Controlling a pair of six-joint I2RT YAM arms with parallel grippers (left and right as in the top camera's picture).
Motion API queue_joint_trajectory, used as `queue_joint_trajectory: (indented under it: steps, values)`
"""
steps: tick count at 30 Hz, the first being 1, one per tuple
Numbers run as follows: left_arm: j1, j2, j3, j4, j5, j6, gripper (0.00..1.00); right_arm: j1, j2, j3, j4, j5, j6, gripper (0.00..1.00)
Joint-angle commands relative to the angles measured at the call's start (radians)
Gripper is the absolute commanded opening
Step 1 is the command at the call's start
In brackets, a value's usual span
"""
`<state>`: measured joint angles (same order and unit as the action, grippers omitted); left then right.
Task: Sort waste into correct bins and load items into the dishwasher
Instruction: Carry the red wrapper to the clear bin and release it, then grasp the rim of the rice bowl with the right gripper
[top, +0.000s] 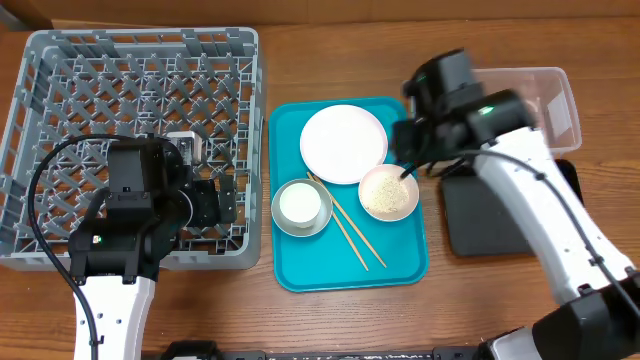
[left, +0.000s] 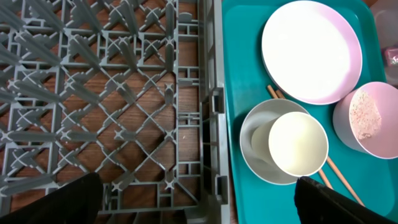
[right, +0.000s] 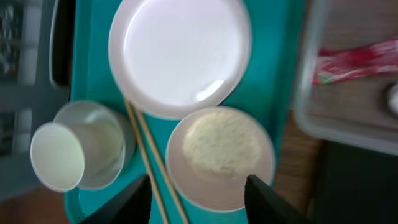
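While above bowl (right: 176, 168), right end effector (right: 199, 194) ajar

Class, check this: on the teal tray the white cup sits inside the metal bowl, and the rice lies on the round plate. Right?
No. The rice lies in the small white bowl, not on the round plate, which is bare; the right wrist view shows it.

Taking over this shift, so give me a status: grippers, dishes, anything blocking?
Left gripper open, empty, above dish rack edge. Right gripper open, empty, over rice bowl. Wrapper in clear tub; plate, cup, chopsticks on teal tray. No obstruction seen.
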<state>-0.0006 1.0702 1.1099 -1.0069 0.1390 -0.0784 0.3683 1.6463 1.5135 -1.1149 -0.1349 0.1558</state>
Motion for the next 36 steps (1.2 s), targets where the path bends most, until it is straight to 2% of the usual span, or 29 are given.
queue_joint_trajectory:
  steps: [1,4,6,11,14,30,36]
  values:
    - [-0.006,0.003,0.024,0.001,0.011,-0.015,1.0,0.098,-0.011,-0.1,0.051,-0.013,0.001,0.5]
    - [-0.006,0.003,0.024,0.0,0.011,-0.015,1.0,0.15,-0.011,-0.184,0.129,-0.004,0.003,0.5]
    - [-0.006,0.003,0.024,0.001,0.011,-0.015,1.0,0.175,-0.01,-0.242,0.188,0.025,0.005,0.45]
    - [-0.006,0.003,0.024,-0.002,0.011,-0.015,1.0,0.211,-0.006,-0.369,0.32,0.067,0.021,0.45]
    - [-0.006,0.003,0.024,-0.002,0.011,-0.015,1.0,0.215,-0.006,-0.426,0.382,0.066,0.055,0.35]
    - [-0.006,0.003,0.024,-0.003,0.011,-0.015,1.0,0.232,0.007,-0.52,0.424,0.091,0.055,0.31]
    - [-0.006,0.003,0.024,-0.003,0.011,-0.015,1.0,0.235,0.011,-0.546,0.429,0.108,0.064,0.25]
